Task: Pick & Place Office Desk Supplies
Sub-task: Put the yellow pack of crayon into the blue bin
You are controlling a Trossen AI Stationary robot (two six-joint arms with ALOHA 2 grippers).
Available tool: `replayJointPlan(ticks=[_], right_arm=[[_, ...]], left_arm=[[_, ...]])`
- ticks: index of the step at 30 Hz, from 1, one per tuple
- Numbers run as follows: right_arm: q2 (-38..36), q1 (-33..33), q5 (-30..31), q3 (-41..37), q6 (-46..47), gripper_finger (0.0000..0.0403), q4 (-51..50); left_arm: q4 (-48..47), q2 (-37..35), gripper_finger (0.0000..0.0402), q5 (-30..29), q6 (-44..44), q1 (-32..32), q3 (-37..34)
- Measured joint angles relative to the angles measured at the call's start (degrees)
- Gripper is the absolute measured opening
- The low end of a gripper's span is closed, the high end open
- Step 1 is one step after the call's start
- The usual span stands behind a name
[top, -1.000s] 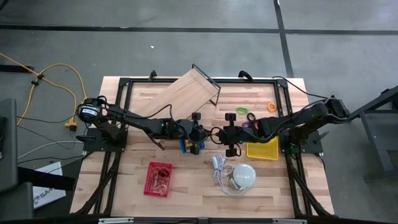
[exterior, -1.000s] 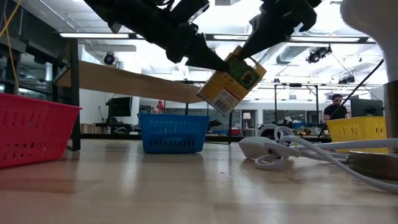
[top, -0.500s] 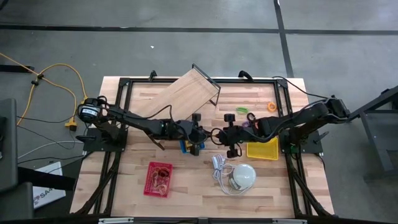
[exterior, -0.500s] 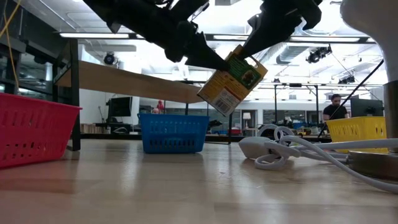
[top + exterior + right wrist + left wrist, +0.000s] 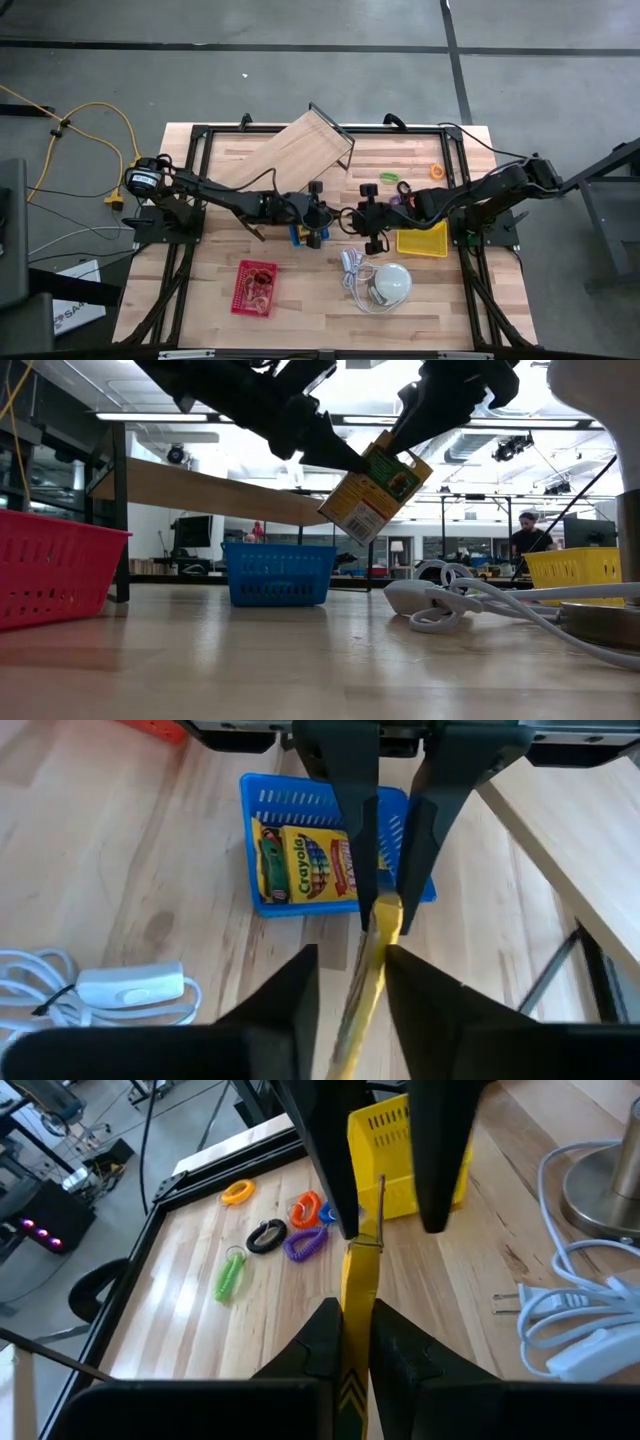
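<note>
The left gripper (image 5: 345, 457) hangs above the middle of the table, its fingers (image 5: 322, 1342) clenched on the edge of a yellow-green packet (image 5: 375, 488), which is held tilted in the air, clear of the wood. The right gripper (image 5: 352, 982) meets it from the other side: its fingers (image 5: 285, 1005) stand apart on either side of the packet's edge, with a gap showing, so the right one looks released around the packet rather than gripping it.

The table (image 5: 300, 300) is pale butcher-block wood in a black frame. Below the packet sits a blue basket (image 5: 330, 870) with a crayon box (image 5: 300, 860) lying in it. A red basket (image 5: 254, 287) stands nearer the front on the left arm's side, and a yellow basket (image 5: 421, 240) on the right arm's side. A white dome (image 5: 391, 283) with its white cord (image 5: 352, 268) lies in front of the grippers. Loose coiled bands (image 5: 268, 1235), orange, black, purple and green, lie on the wood beyond the yellow basket. A tilted wooden board (image 5: 295, 150) stands at the back.

Around the table is grey concrete floor, with a yellow cable (image 5: 90, 115) on it. The low view shows a bright workshop with ceiling lights and a person (image 5: 527, 538) far off
</note>
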Motion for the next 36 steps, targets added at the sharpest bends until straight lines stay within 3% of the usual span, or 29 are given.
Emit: replayJointPlan(ticks=[10,22,28,36], right_arm=[[-0.48,-0.01,0.15,0.00,4.04,0.0160,0.04],[-13.32,0.00,0.16,0.02,7.62,0.0159,-6.41],[-18.08,-0.25,0.16,-0.04,12.19,0.0159,-11.22],[-18.51,-0.25,-1.27,-0.07,13.54,0.0159,-11.74]], left_arm=[[0.37,0.00,0.0024,0.22,0.00,0.04,0.20],[0.89,-0.74,0.0024,-0.46,3.83,-0.75,0.22],[0.39,-2.42,0.0024,-7.64,11.27,-4.64,0.21],[-0.53,-3.39,0.0024,-19.77,12.72,-11.42,0.20]])
